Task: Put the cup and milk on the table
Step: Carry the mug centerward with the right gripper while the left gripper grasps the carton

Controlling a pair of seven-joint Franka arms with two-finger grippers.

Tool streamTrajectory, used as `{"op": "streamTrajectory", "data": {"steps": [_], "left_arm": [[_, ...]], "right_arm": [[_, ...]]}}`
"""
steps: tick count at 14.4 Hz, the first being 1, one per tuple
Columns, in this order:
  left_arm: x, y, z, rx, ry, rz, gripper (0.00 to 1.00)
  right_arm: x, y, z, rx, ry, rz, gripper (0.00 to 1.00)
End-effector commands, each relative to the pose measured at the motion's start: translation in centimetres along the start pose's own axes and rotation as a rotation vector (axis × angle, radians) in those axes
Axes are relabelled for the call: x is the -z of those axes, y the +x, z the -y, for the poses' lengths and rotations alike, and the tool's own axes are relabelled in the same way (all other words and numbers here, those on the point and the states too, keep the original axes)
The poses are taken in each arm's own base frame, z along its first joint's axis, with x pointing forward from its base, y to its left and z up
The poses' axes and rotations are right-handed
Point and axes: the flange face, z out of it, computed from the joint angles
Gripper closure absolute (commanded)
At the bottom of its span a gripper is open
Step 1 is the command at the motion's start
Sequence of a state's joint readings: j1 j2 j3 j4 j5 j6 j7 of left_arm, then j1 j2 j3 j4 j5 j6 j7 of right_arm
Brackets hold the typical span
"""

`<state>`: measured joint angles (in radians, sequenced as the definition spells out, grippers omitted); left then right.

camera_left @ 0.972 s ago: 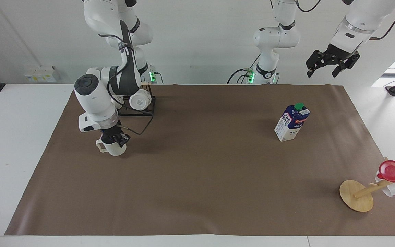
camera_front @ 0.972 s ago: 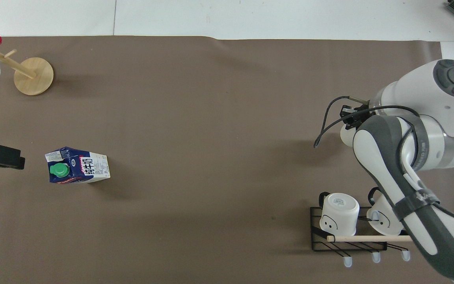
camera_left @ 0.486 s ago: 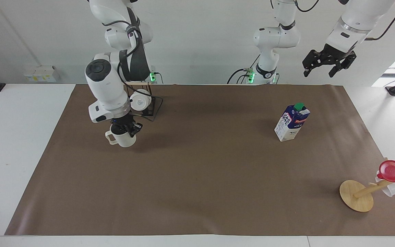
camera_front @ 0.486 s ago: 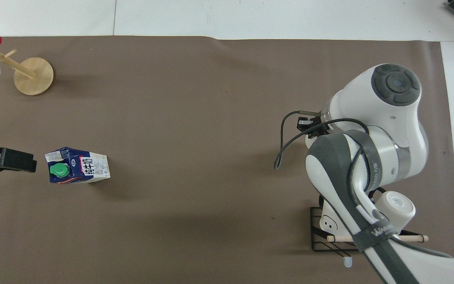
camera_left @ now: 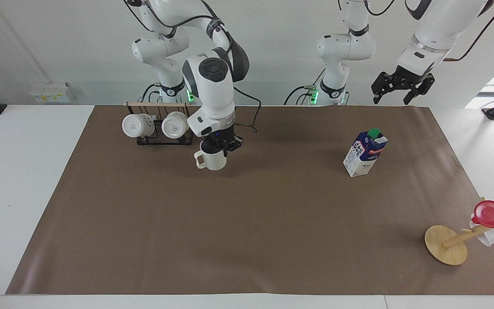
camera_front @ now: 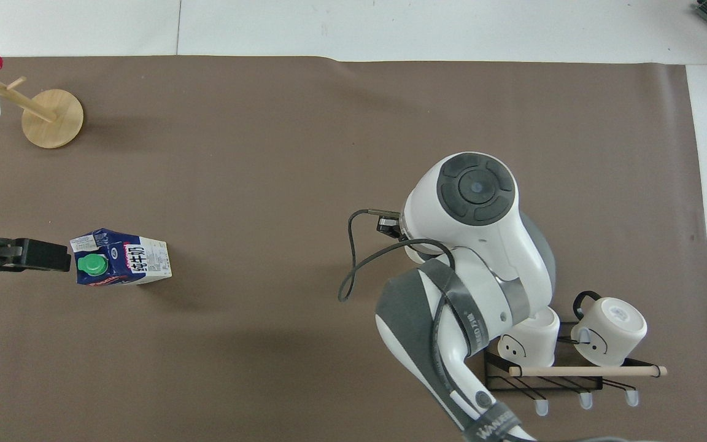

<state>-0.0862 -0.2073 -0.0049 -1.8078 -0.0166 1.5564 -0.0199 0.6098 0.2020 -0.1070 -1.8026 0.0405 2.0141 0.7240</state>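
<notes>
Cream cup (camera_left: 210,159), upper centre of the facing view, hangs pinched at its rim by the right gripper (camera_left: 220,143) over the mat (camera_left: 247,240), beside the mug rack (camera_left: 161,125). Milk (camera_left: 365,153) stands upright on the mat, right of centre. Left gripper (camera_left: 397,88), fingers spread, is raised at upper right.

overhead: cup hidden under right arm's wrist | right hand hidden too | left hand (camera_front: 53,263) cut by picture's edge (fingers and part of hand show) | facing: white mug (camera_left: 485,237) half-hidden by red cup (camera_left: 489,214)
</notes>
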Motion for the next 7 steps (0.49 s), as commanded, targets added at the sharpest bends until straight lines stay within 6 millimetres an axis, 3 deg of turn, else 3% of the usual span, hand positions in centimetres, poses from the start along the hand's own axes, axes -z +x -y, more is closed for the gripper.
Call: {"op": "streamTrajectory", "data": {"steps": [1,5,7], "left_arm": [[-1.9,-0.4,0.7,0.003,-0.013,-0.030,0.00],[-3.3,0.2,0.7,0.006,-0.013,-0.089,0.00],[-5.4,0.1,1.0,0.010,-0.012,-0.081,0.00]], "right_arm": [[-1.6,-1.7,3.0,0.014,0.015,-0.010,1.00],[-4.7,-4.5,6.9,0.064,0.018,-0.023,1.00],[-5.7,-5.0,7.6,0.072,0.019,-0.032,1.00]]}}
